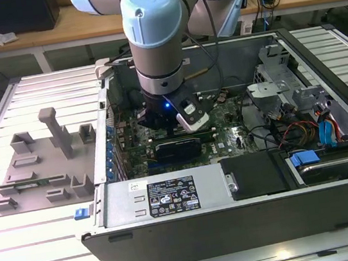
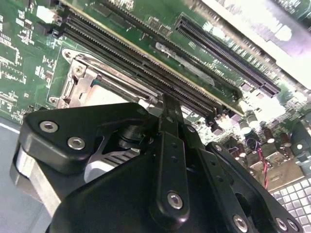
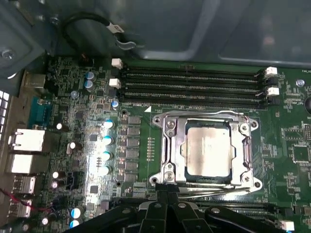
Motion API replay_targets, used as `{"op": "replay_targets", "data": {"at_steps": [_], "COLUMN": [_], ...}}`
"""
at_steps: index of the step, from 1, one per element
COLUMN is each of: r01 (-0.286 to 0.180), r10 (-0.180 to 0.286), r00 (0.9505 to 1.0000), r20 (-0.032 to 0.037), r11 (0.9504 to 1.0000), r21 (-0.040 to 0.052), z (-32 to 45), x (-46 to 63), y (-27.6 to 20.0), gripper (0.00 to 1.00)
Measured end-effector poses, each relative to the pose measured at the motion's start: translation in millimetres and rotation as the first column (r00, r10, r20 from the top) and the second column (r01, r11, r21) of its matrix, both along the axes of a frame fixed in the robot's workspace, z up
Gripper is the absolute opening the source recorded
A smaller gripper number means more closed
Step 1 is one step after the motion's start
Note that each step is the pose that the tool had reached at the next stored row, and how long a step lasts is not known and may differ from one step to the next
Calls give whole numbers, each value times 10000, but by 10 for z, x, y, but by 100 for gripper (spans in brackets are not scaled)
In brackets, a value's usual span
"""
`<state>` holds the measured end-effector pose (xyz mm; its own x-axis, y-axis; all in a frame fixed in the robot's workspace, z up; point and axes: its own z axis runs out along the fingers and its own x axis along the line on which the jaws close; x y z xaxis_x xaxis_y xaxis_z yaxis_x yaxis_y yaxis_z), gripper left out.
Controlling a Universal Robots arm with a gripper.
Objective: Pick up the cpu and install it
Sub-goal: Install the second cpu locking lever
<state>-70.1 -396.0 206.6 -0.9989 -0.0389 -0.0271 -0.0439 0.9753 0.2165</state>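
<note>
Already seated: the cpu (image 3: 208, 148) lay flat inside the motherboard socket (image 3: 206, 148), with the gripper (image 3: 166, 190) poised just beside the socket's frame.

In the first wrist view the chip's silver top showed through the metal frame, level and square within it, and the memory slots (image 3: 194, 87) ran in parallel rows on the socket's far side. The gripper's black fingers (image 3: 160, 206) met in a narrow pinch, tips drawn together at the frame's edge with nothing between them; in the second wrist view the same fingers (image 2: 171, 145) stood closed above the green motherboard (image 2: 29, 58). In the exterior view the arm (image 1: 156, 42) reached down into the open computer case (image 1: 238, 219), which rested on a slatted table (image 1: 48, 252) beside a grey fixture tray (image 1: 43, 168).
</note>
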Motion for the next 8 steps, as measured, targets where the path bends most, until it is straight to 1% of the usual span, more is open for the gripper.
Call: {"op": "replay_targets", "data": {"at_steps": [1, 2, 3, 4, 5, 7, 8], "r01": [4, 6, 9, 16, 21, 43, 53], "r10": [-4, -6, -9, -16, -21, -43, -53], "r00": [10000, 10000, 10000, 10000, 10000, 10000, 10000], "r20": [0, 0, -1, 0, -1, 0, 0], "r11": [10000, 10000, 9999, 9996, 9994, 9991, 9990], "r21": [27, 72, 152, 285, 343, 426, 447], "z": [-1, -2, -3, -10, -13, -28, -35], "x": [0, 0, 0, -1, -1, -2, -2], "y": [-9, -14, -20, -26, -28, -35, -37], "gripper": [11, 11, 11, 11, 11, 11, 11]}}
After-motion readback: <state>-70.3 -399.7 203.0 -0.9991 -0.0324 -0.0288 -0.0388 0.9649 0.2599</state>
